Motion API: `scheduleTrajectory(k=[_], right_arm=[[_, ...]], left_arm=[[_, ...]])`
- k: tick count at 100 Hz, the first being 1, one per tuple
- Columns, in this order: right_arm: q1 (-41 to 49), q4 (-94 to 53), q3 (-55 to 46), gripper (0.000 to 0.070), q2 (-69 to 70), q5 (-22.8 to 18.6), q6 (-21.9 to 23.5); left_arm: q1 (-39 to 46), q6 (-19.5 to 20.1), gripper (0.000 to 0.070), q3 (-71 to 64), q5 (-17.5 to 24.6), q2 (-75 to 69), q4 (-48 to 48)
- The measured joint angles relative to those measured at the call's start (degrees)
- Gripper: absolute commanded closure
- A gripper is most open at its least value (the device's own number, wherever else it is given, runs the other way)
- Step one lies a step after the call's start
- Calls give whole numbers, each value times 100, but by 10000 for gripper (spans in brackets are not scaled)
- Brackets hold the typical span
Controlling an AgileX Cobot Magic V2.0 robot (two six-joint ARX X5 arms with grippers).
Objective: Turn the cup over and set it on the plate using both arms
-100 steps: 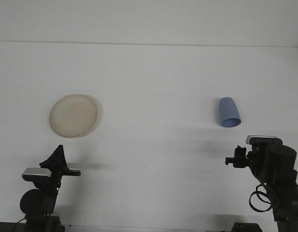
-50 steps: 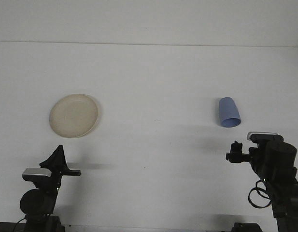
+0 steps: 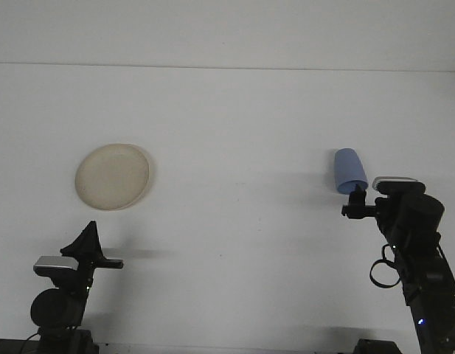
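A blue cup (image 3: 349, 169) lies on its side on the white table at the right, its open mouth facing me. My right gripper (image 3: 354, 203) is raised just in front of that mouth, its dark tip overlapping the rim. A cream plate (image 3: 112, 175) lies flat at the left of the table. My left gripper (image 3: 87, 241) rests low at the near left, well in front of the plate and holding nothing.
The white table (image 3: 234, 133) stretches back to a pale wall. The right arm's body and cables (image 3: 411, 251) fill the near right corner.
My right arm has risen and reached forward, bringing its gripper from below the cup up to the cup's mouth. The left arm, cup and plate have not moved.
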Motion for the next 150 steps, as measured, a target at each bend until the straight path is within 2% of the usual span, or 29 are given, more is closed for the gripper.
scheduleTrajectory(k=[35, 52, 85, 97, 111, 150], right_arm=[[-623, 2173, -1388, 180, 354, -140, -17], [-811, 2916, -1777, 181, 839, -503, -20], [-841, 4343, -1786, 188, 2205, -859, -20], [-841, 4848, -1786, 218, 2618, -861, -22], [-850, 5309, -1784, 221, 3025, -863, -22], [-901, 5608, -1178, 221, 3810, -1097, -22]], left_arm=[[0, 0, 688, 0, 0, 0, 0], [0, 0, 688, 0, 0, 0, 0], [0, 0, 688, 0, 0, 0, 0], [0, 0, 688, 0, 0, 0, 0], [0, 0, 689, 0, 0, 0, 0], [0, 0, 688, 0, 0, 0, 0]])
